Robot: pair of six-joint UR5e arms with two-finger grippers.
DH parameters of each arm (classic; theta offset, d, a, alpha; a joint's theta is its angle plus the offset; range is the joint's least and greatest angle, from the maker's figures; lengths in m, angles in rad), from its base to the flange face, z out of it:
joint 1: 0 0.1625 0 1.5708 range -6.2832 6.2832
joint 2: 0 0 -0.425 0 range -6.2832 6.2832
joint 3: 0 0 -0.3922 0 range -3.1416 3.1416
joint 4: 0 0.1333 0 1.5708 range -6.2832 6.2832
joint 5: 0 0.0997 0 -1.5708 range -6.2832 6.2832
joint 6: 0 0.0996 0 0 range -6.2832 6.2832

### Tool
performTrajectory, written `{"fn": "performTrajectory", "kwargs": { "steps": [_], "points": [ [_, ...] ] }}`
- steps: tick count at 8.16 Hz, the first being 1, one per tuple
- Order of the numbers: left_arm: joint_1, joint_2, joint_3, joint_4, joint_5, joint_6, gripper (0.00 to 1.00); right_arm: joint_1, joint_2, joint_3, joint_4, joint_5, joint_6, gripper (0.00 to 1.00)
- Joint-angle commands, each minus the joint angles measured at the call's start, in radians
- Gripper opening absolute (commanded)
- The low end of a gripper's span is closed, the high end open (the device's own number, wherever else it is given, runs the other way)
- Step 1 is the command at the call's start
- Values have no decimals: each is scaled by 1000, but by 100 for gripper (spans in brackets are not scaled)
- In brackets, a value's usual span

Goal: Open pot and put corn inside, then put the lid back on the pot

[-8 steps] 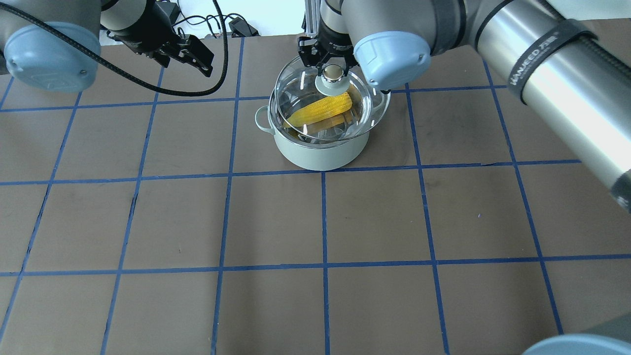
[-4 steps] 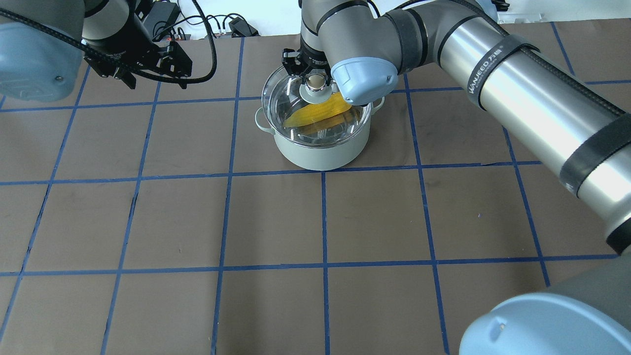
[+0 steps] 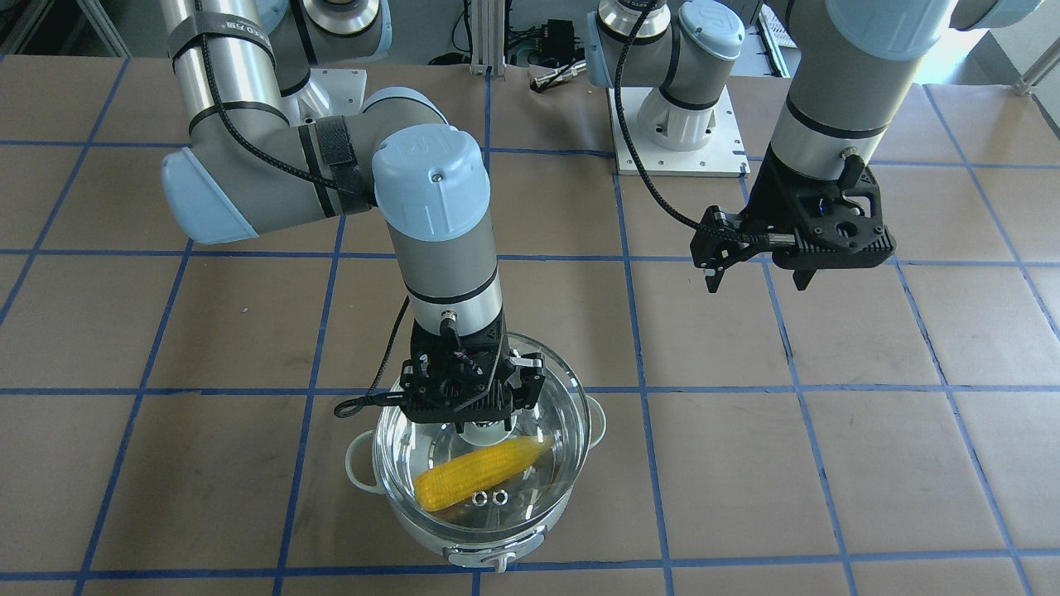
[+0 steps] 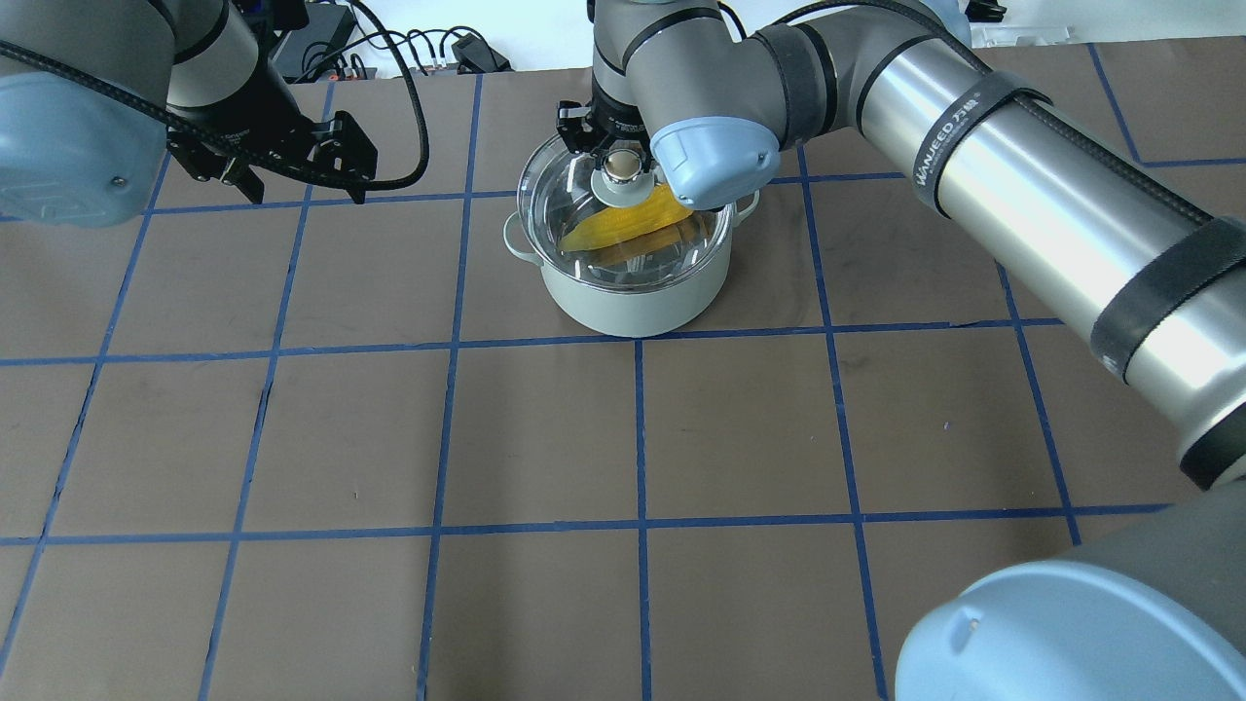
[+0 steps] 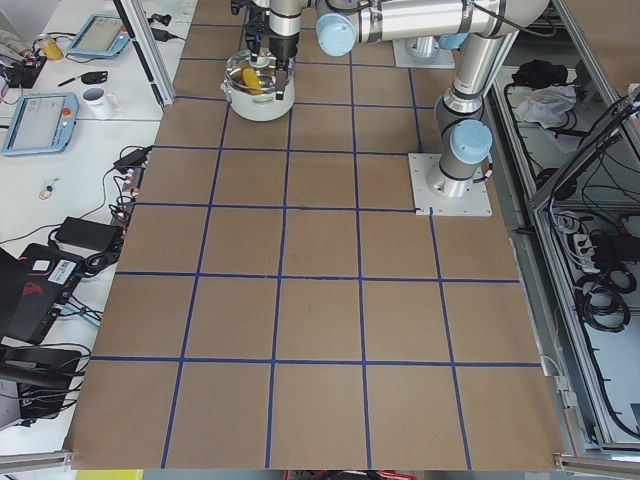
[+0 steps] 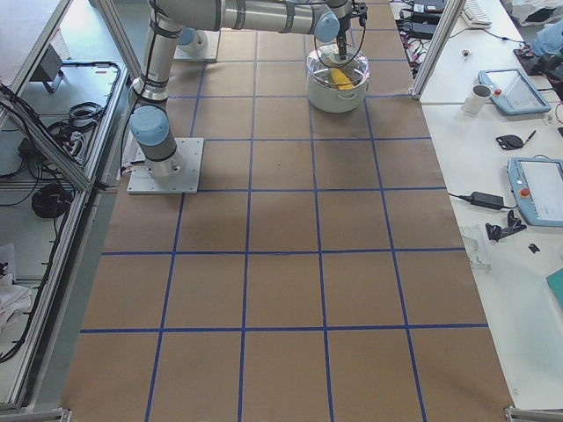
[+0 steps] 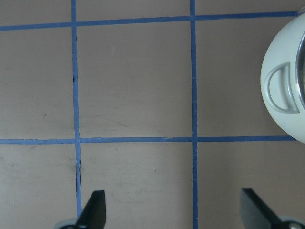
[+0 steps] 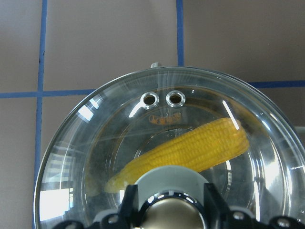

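The pale mint-green pot (image 4: 633,297) stands at the far middle of the table in the top view, and near the bottom, left of centre, in the front view (image 3: 464,542). The yellow corn (image 4: 628,222) lies inside it, seen through the glass (image 8: 190,152). The clear glass lid (image 4: 560,204) covers the pot's mouth; I cannot tell if it rests on the rim. My right gripper (image 4: 619,161) is shut on the lid's beige knob (image 8: 167,212). My left gripper (image 4: 292,161) is open and empty, hovering left of the pot, whose loop handle (image 7: 281,95) shows at the right edge of its wrist view.
The table is brown with a blue tape grid (image 4: 638,428). Cables and plugs (image 4: 428,49) lie at the far edge. The arms' base plates (image 3: 675,124) are behind the pot. A bench with tablets (image 6: 537,189) runs along one side of the table.
My right gripper has brought the tilted, raised lid down and left until it sits level over the pot's mouth. My left gripper has moved left, away from the pot.
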Motion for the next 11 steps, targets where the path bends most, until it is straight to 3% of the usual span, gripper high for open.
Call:
{"fn": "performTrajectory", "kwargs": {
  "steps": [1, 11],
  "points": [
    [-8, 3, -5, -18, -1, 0, 100, -2, 12, 1, -1, -4, -9, 26],
    [6, 15, -2, -76, 5, 7, 100, -8, 16, 4, -14, -19, -6, 26]
  ]
}}
